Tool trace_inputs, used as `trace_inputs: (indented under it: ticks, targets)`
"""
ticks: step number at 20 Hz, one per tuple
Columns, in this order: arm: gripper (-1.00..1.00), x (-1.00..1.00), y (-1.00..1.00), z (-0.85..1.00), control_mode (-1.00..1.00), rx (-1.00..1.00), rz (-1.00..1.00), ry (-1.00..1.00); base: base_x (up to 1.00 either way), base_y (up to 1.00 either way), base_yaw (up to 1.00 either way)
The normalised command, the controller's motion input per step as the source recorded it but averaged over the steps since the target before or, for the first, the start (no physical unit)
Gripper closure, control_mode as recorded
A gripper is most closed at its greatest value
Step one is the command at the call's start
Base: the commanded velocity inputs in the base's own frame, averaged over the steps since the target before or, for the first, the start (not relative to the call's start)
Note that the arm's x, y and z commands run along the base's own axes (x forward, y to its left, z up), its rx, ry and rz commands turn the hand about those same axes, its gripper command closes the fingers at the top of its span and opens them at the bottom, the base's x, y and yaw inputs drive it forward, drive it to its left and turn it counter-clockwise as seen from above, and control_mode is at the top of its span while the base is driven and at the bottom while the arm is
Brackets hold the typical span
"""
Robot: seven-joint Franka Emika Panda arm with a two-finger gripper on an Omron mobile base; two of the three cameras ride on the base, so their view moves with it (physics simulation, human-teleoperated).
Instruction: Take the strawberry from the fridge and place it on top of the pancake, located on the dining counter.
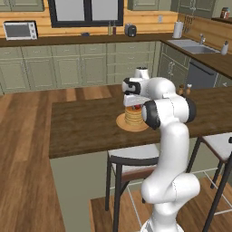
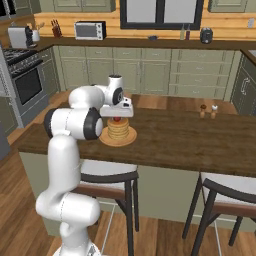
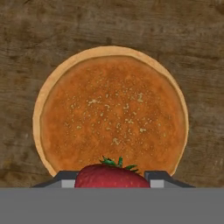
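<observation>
The red strawberry (image 3: 112, 177) with a green top sits between my gripper's fingers (image 3: 65, 181), held just above the pancake (image 3: 113, 114). The pancake is a tan-golden stack on a round tan plate (image 3: 39, 105) on the dark wood dining counter (image 3: 26, 52). From the right base view my gripper (image 2: 117, 119) hangs straight over the pancake stack (image 2: 118, 131), with the strawberry (image 2: 117, 119) a small red spot at its tips. In the left base view the gripper (image 1: 136, 108) is over the stack (image 1: 132, 117) too. The fridge is out of view.
Salt and pepper shakers (image 2: 208, 111) stand further right on the dining counter (image 2: 200, 142). Two stools (image 2: 107, 176) are tucked under its near edge. Behind are green wall cabinets, a sink (image 1: 192, 46), a stove (image 2: 22, 75) and a microwave (image 2: 90, 30).
</observation>
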Motion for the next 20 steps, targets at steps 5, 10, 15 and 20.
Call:
trace_inputs:
  ticks: [5,10,15,20]
  targets:
    - [1.0,0.0,0.0,0.0,-1.0,0.0,0.0,0.0,0.0,0.0,0.0]
    - [1.0,0.02,0.01,0.0,-1.0,0.0,0.0,0.0,0.0,0.0,0.0]
    - [1.0,0.05,0.02,-0.07,-1.0,0.0,0.04,0.0,0.0,0.0,0.0]
    - [1.0,0.01,0.01,-0.25,-1.0,0.0,0.03,0.04,0.0,0.0,0.0]
